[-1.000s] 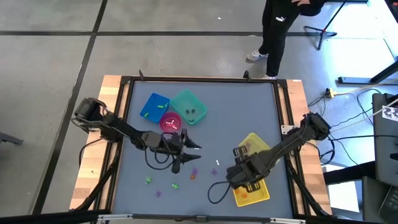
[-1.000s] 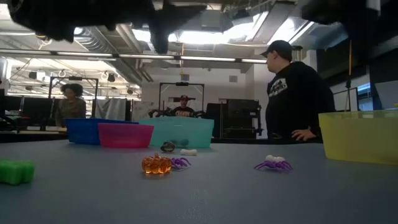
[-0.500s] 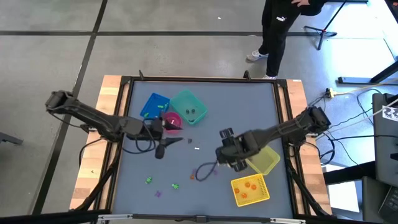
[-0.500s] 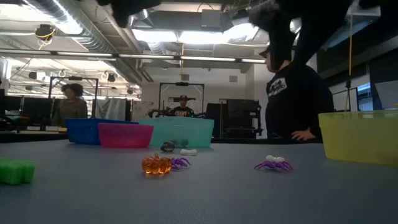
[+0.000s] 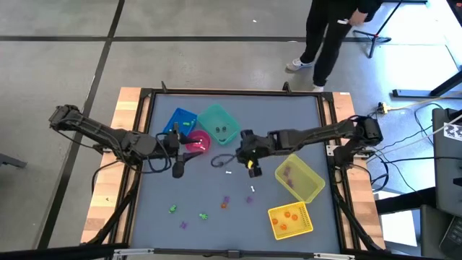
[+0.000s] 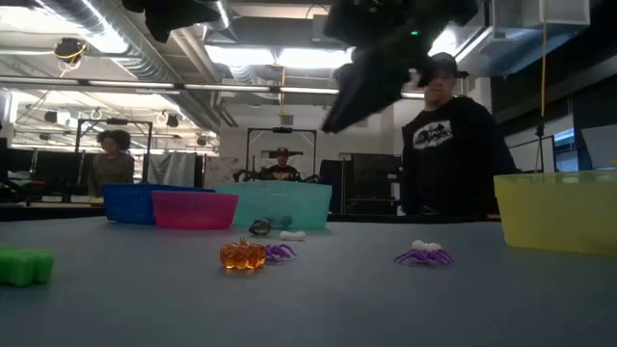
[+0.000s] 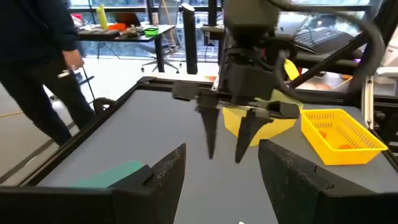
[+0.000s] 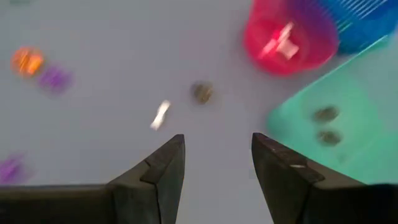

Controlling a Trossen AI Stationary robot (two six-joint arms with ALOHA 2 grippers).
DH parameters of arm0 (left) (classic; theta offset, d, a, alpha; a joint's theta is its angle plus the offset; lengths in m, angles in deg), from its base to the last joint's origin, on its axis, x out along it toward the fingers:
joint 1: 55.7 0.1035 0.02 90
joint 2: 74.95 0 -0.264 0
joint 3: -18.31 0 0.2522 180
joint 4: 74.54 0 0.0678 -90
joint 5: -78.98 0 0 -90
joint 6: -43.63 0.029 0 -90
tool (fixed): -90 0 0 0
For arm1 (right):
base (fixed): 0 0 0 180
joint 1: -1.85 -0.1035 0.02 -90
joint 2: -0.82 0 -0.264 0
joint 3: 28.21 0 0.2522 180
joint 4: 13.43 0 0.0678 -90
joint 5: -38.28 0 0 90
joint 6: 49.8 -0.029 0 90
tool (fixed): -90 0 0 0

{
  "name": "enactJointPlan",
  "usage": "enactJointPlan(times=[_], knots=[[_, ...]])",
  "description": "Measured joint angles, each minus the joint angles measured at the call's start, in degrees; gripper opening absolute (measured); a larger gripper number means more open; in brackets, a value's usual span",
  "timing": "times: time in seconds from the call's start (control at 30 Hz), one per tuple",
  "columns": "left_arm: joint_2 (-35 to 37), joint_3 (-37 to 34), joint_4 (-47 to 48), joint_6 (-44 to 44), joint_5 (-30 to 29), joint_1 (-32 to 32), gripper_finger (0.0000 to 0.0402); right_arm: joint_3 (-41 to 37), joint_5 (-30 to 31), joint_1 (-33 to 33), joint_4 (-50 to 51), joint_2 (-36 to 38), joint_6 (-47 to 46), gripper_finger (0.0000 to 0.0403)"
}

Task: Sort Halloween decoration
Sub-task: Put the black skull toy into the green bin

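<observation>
Tiny Halloween decoration trinkets lie loose on the grey table: an orange pumpkin (image 6: 241, 254), purple spiders (image 6: 280, 253) (image 6: 424, 254), a green piece (image 6: 24, 266), a dark grey piece (image 8: 201, 92) and a white bone (image 8: 160, 115). My right gripper (image 5: 242, 155) (image 8: 217, 140) hangs open over the table's middle, slanting down toward the pink bin (image 5: 198, 141), with nothing between its fingers. My left gripper (image 5: 180, 153) (image 7: 222, 165) is open and about level at the centre left, facing the right gripper and holding nothing.
A blue bin (image 5: 179, 123) and a teal bin (image 5: 219, 124) stand at the far left beside the pink one. Two yellow bins (image 5: 299, 177) (image 5: 291, 220) stand at the near right, the nearer holding orange pieces. A person (image 6: 448, 145) stands beyond the far edge.
My right gripper has swung from over the near yellow bin toward the table's middle and the pink bin, staying open. My left gripper has drawn back toward the left edge, risen, and tipped from slanting down to about level. No trinket has moved.
</observation>
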Motion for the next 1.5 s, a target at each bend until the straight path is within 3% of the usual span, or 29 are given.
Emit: enactJointPlan(times=[0.2,0.4,0.57,1.07,1.5], knots=[[-0.1,0.0,1.0,0.0,-0.1,0.0,0.0187,-0.5,-1.4,3.0,-13.3,-2.5,0.0,0.0184],[-0.2,0.0,1.3,0.0,-0.2,0.0,0.0187,-0.5,-5.7,3.1,-20.2,-6.7,0.0,0.0184],[-0.2,0.0,1.4,0.0,-0.2,0.2,0.0187,-0.5,-5.7,2.7,-24.8,-10.9,-0.1,0.0184],[-0.2,0.0,2.0,0.0,-0.3,0.2,0.0187,-0.4,-5.4,2.7,-29.8,-20.9,-3.7,0.0184],[-0.2,0.0,2.3,0.0,-0.3,0.2,0.0187,-0.3,-5.4,2.7,-30.5,-24.4,-3.8,0.0184]])
